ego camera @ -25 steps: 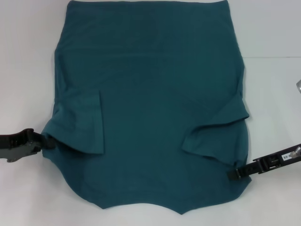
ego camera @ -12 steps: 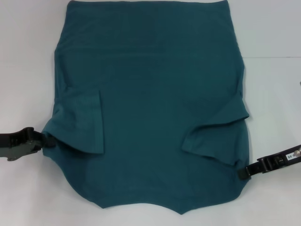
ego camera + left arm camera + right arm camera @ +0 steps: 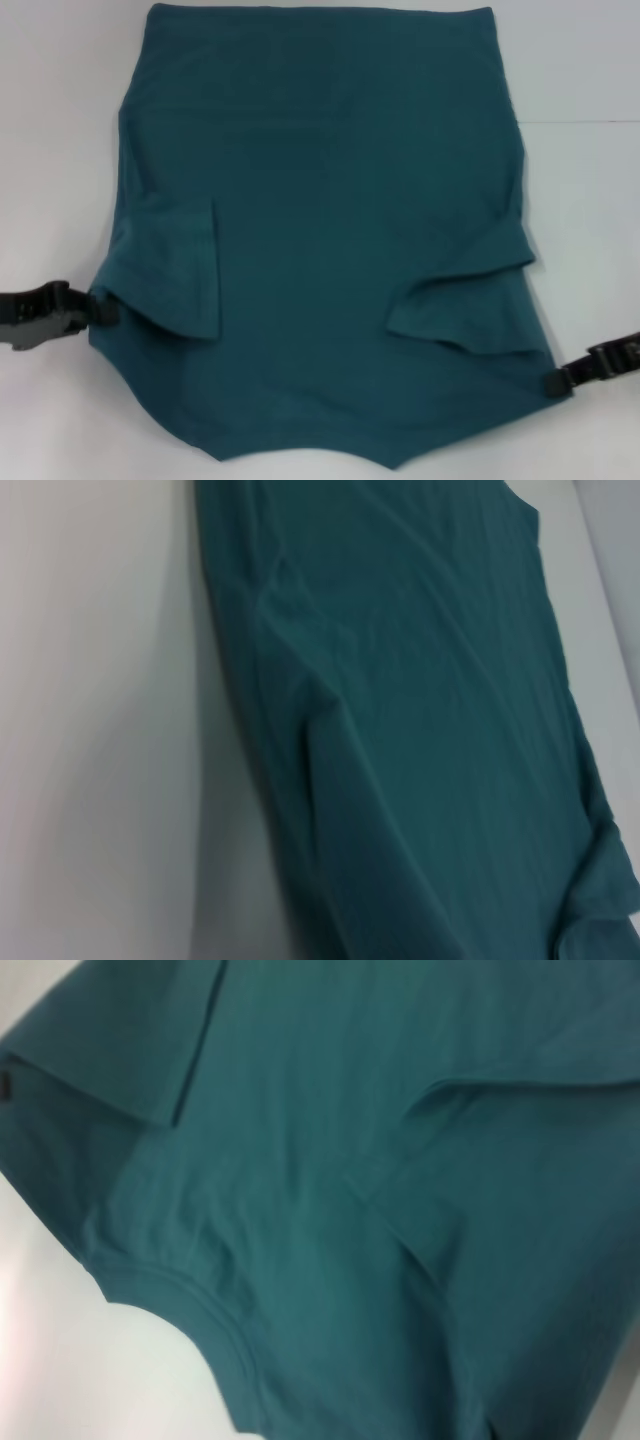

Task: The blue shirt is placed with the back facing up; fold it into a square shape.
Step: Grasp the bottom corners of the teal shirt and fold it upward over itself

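The blue shirt (image 3: 320, 220) lies spread flat on the white table (image 3: 50, 150), collar edge toward me, hem at the far side. Both short sleeves are folded inward onto the body, one at the left (image 3: 180, 275) and one at the right (image 3: 465, 305). My left gripper (image 3: 100, 308) is shut on the shirt's left shoulder corner a little above the table. At the right shoulder corner, which is drawn out into a point, my right gripper (image 3: 553, 381) is shut on the cloth. The wrist views show the shirt fabric (image 3: 420, 730) (image 3: 350, 1160) and the white table, not the fingers.
White table surface surrounds the shirt on the left, on the right (image 3: 590, 200) and along the near edge. The shirt's hem reaches the far edge of the head view.
My right gripper has moved outward to the right and slightly toward me, pulling the shirt's right shoulder corner out with it. The left gripper has barely shifted.
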